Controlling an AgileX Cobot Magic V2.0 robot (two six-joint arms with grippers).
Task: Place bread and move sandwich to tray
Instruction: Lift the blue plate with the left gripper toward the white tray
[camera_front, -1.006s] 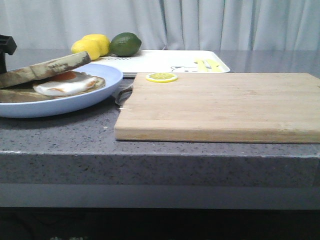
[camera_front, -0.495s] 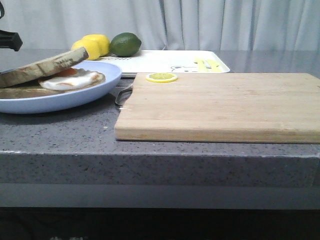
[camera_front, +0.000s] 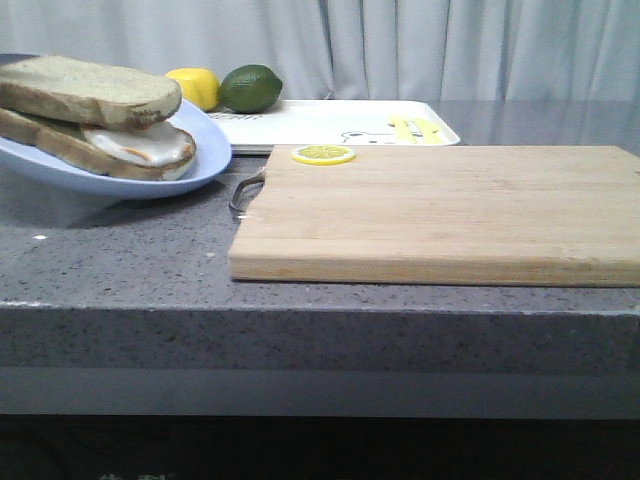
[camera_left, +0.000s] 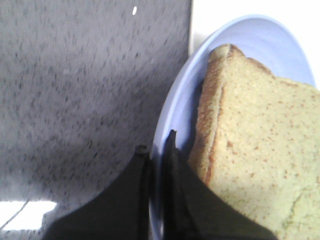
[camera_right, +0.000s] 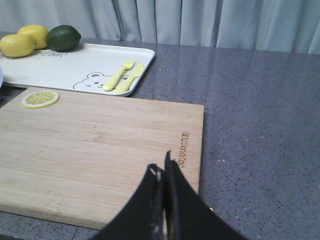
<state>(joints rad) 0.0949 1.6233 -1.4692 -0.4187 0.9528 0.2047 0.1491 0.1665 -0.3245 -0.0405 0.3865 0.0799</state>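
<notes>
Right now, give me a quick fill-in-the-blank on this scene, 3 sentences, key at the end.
1. The left gripper is shut on the rim of the pale-blue ____.
2. The lemon slice lies on a back corner of the wooden ____.
3. The fruit beside the lemon, at the back of the tray, is a green ____.

Missing words: plate; cutting board; avocado

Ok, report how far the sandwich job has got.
Done: the bread sits on top of the sandwich. In hand: the left gripper is clamped on the plate rim, holding it tilted above the counter. Left: setting it on the tray.
</notes>
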